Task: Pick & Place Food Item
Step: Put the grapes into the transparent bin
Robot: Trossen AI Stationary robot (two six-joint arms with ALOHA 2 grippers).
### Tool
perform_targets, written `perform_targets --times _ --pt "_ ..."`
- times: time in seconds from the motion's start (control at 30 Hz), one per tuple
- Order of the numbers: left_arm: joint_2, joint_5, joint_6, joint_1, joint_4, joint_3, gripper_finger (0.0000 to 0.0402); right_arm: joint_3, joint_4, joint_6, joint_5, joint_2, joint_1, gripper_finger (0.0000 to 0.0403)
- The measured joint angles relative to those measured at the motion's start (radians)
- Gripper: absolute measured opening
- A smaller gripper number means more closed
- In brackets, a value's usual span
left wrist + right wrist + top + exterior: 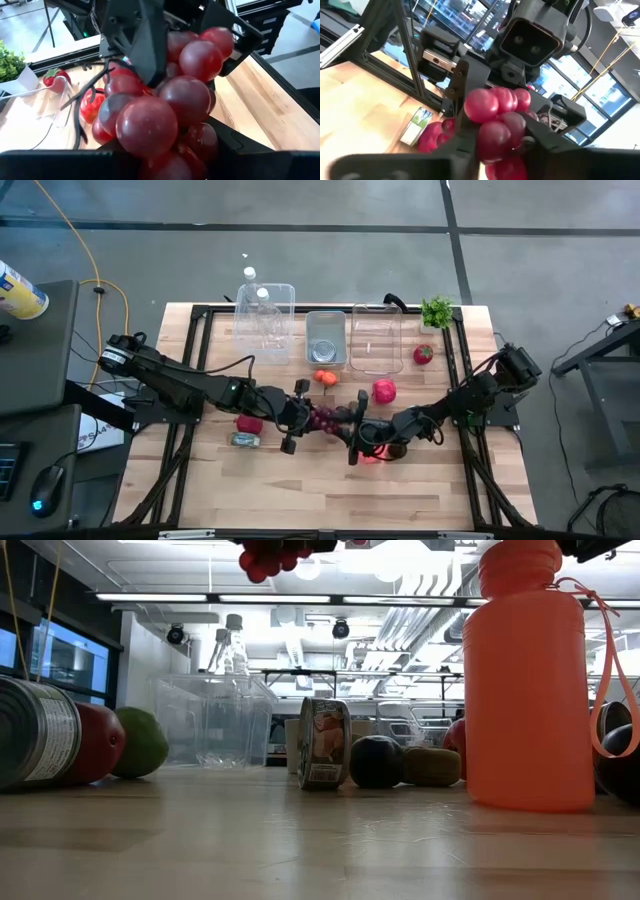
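Reaching inward from opposite sides, both arms are met above the table's middle, where the bunch of red grapes is clamped by the left gripper and the right gripper together, lifted clear of the wood.

no legible text or labels

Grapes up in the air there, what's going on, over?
Both hands on the grapes mid-table, left hand and right hand gripping opposite ends. Bunch off the table. Nothing else between them.
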Motion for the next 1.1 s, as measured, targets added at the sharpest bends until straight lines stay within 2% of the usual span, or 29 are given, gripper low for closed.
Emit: perform_targets --times 0.13,0.3,0.53,0.7,0.8,0.93,1.0,1.1 --pt "0.000 0.000 -0.023 0.000 0.000 0.000 0.0118 0.000 0.001 0.000 0.004 0.000 0.000 0.0036" --pt "0.000 -0.009 -0.022 0.000 0.000 0.000 0.0134 0.000 -0.006 0.000 0.029 0.000 0.000 0.0038" --pt "0.000 -0.009 0.023 -0.006 0.000 0.000 0.0222 0.000 -0.022 -0.004 0.033 0.000 0.000 0.0035" --pt "0.000 -0.046 0.024 -0.007 0.012 0.000 0.0288 0.000 -0.033 -0.027 0.050 0.000 -0.002 0.0037" --pt "0.000 -0.074 0.025 -0.008 0.019 0.000 0.0313 0.000 -0.038 -0.030 0.067 0.000 -0.002 0.0037" --pt "-0.006 -0.154 0.026 -0.008 0.022 0.000 0.0325 0.000 -0.050 -0.051 0.077 0.000 0.007 0.0037" --pt "-0.012 -0.183 0.026 -0.008 0.031 0.001 0.0326 -0.001 -0.055 -0.083 0.109 0.000 0.020 0.0038" --pt "-0.030 -0.198 0.026 -0.008 0.030 0.002 0.0326 0.009 -0.075 -0.123 0.229 0.000 0.039 0.0038"
